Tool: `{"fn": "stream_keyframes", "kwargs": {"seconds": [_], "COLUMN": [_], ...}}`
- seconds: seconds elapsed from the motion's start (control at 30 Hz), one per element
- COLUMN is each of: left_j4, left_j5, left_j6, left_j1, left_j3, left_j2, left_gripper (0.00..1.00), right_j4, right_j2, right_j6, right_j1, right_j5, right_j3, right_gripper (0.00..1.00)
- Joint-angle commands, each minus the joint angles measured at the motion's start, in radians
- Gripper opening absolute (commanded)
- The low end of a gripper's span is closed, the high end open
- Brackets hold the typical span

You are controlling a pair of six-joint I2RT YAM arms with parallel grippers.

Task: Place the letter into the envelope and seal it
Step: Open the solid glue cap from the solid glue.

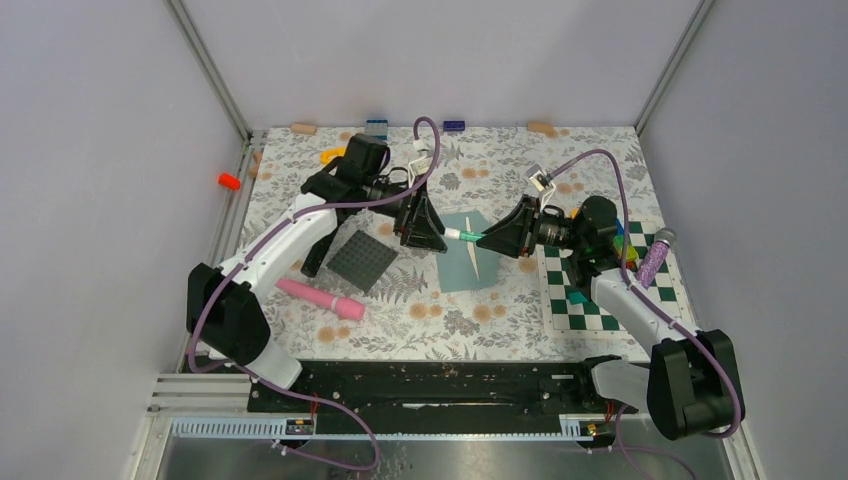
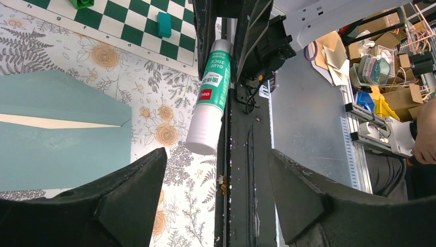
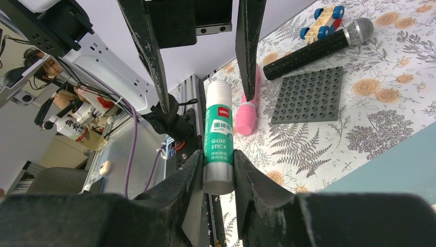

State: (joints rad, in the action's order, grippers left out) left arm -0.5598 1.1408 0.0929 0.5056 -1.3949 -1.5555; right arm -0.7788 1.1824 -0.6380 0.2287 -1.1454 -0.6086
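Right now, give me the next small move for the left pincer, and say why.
Probably close the left pincer on the white end of the glue stick: its jaws stand open either side of it, while the right pincer grips the body.

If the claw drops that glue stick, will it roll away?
Probably. The glue stick is a round tube, so lying flat it would likely roll. Its smooth label might slip in the right claw. It looks small, probably light.

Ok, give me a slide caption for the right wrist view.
Right claw clamps the glue stick; the open left claw straddles its far end.
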Motion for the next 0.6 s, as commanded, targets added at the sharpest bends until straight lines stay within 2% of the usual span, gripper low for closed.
{"fn": "stream_keyframes", "kwargs": {"seconds": [0.0,0.17,0.57], "left_j4": [0.076,0.103,0.107], "left_j5": [0.017,0.023,0.030], "left_j6": [-0.033,-0.057,-0.059], "left_j1": [0.002,0.005,0.013], "left_j3": [-0.020,-0.025,-0.024], "left_j2": [0.010,-0.001,-0.011], "left_gripper": [0.73,0.65,0.55], "right_j4": [-0.068,-0.071,-0.076], "right_j2": [0.001,0.008,0.017], "right_j6": [-0.016,-0.018,-0.021], "right_j1": [-0.005,-0.005,-0.005], "right_j5": [-0.014,-0.018,-0.017], "right_j3": [-0.024,-0.021,-0.023], "right_gripper": [0.00,0.00,0.00]}}
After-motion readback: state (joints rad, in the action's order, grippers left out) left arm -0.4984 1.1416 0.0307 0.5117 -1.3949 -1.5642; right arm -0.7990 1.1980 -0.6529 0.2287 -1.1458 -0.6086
